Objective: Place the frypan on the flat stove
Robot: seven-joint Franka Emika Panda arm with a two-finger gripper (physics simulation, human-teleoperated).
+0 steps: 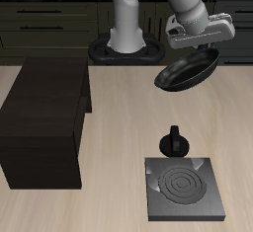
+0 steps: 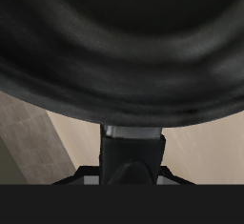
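Observation:
The frypan [image 1: 186, 72], round, shallow and black, hangs tilted in the air well above the table, toward the back. My gripper [image 1: 206, 40] is shut on its handle. In the wrist view the frypan [image 2: 114, 47] fills most of the frame and its handle [image 2: 133, 152] runs between my fingers. The flat stove [image 1: 183, 189], a dark grey square slab with pale ring marks, lies near the table's front edge, far below the pan and nearer the front.
A small black round knob with an upright grip sits just behind the stove. A large dark brown cabinet box [image 1: 44, 125] takes up one side of the table. The robot's base [image 1: 126, 48] stands at the back.

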